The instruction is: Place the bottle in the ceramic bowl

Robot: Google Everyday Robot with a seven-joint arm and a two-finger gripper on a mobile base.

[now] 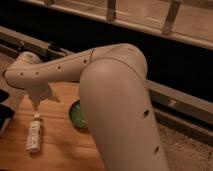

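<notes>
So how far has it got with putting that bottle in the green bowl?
Nothing looks finished yet. The bottle lies flat on the wooden table, beside the ceramic bowl, which is partly hidden by the arm. In hand: the claw hangs open high above the bottle's cap. Left: grasp it, lift it, and set it in the bowl.

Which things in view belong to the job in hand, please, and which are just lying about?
Job: slim whitish plastic bottle, lying flat; round green-glazed ceramic bowl; open gripper, high above the bottle's cap.
Lying about: dark object, left edge of wooden table.
</notes>
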